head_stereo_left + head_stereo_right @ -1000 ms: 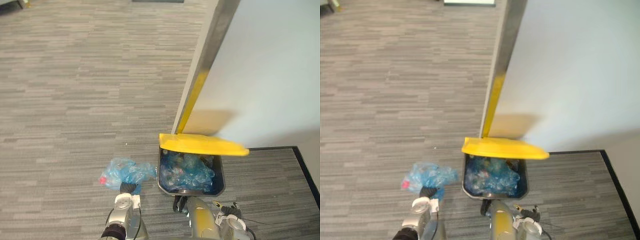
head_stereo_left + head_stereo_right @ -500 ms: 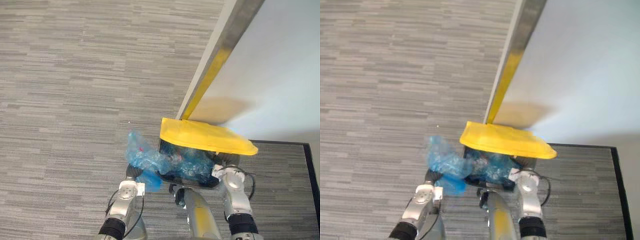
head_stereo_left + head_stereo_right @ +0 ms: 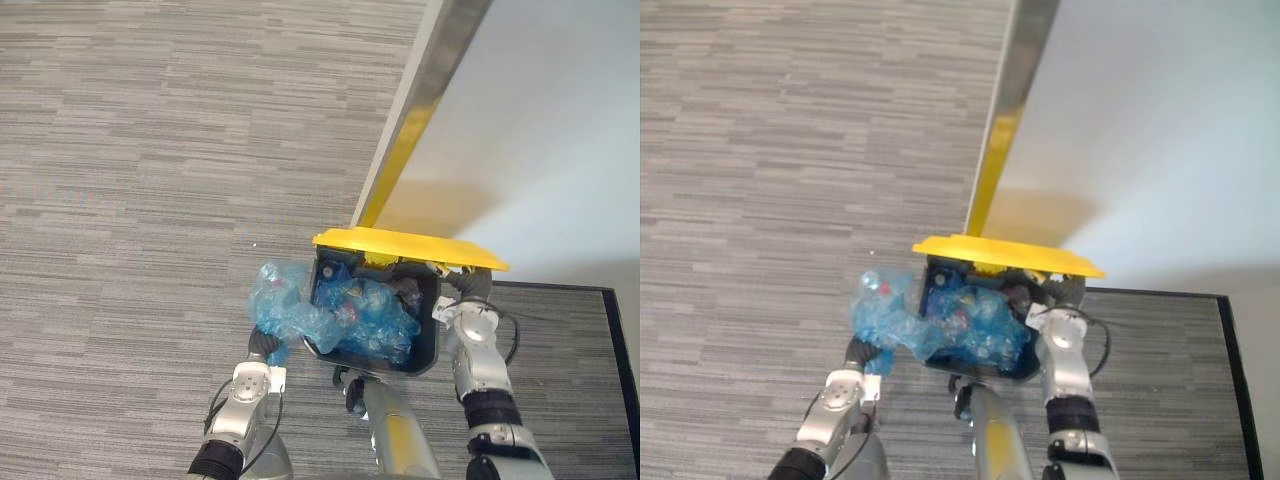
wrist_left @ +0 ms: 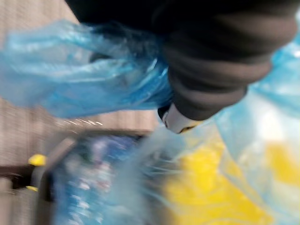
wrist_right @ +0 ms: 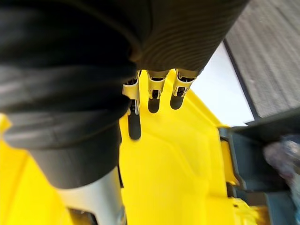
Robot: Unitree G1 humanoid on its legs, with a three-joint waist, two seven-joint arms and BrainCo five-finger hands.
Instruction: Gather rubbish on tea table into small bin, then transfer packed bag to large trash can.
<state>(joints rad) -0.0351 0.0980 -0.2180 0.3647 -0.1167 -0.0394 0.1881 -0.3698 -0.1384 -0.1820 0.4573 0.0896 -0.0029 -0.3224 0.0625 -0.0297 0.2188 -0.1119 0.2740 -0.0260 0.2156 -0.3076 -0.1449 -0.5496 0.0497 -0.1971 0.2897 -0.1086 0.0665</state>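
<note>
lifting the blue bag (image 3: 283, 305) on the left hand (image 3: 262, 346) to the left rim of the large trash can (image 3: 430, 335) — draped partly over that rim, with much of the bulk hanging outside above the carpet (image 3: 150, 200). cannot tell how the left hand is closed on it; buried under crumpled plastic in the left wrist view. propping the yellow lid (image 3: 405, 250) up with the right hand (image 3: 470, 298), straight fingers (image 5: 134, 123) side by side and pressed flat against the lid's underside, curled round nothing. judging by the heap of other blue bags (image 3: 375, 320) reaching the rim, not much room inside.

probably at the last step: tipping the bag in. not yet in.

could lose the bag down the can's outside wall onto the carpet by letting go now, given the bulk hanging outside the rim. could drop the lid onto the bag and pinch it half out by easing the right hand away too early. could tear thin plastic or shove the can along the floor by pushing hard against a full load — light-looking, close by the white wall (image 3: 540, 150). worth carrying the bag further over the middle before any release.
</note>
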